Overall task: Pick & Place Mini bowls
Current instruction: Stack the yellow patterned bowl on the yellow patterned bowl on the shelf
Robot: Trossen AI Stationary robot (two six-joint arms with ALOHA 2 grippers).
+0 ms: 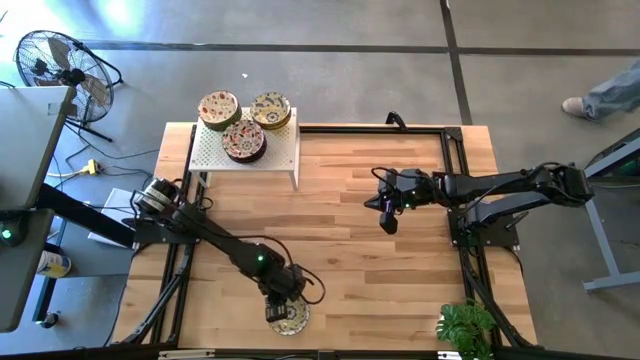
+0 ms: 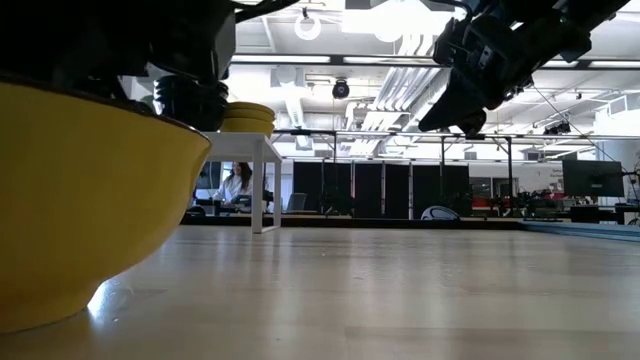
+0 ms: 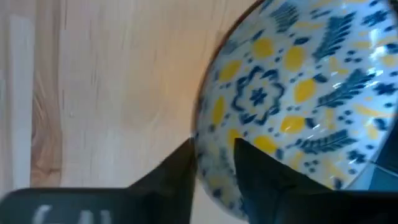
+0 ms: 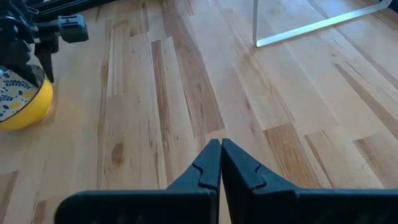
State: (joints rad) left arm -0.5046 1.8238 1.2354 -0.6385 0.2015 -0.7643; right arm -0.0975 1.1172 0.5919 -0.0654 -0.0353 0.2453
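One mini bowl, yellow outside and white inside with blue and yellow flowers, stands on its base on the table by the near edge. It also shows large in the low view and in the left wrist view. My left gripper is over its far rim, closing on it. More mini bowls sit in three stacks on a white perforated stand at the far left of the table. My right gripper hangs shut above the table's middle right, touching nothing. My left gripper is about to grip the mini bowl by its rim. One finger is outside the wall and the other finger is inside the bowl. The fingers come from above, pointing down. The bowl stands upright with its base on the table.
A potted plant stands at the table's near right corner. A fan and cables lie beyond the left edge. A person's leg and shoe show far right on the floor. Bare wood lies between the arms.
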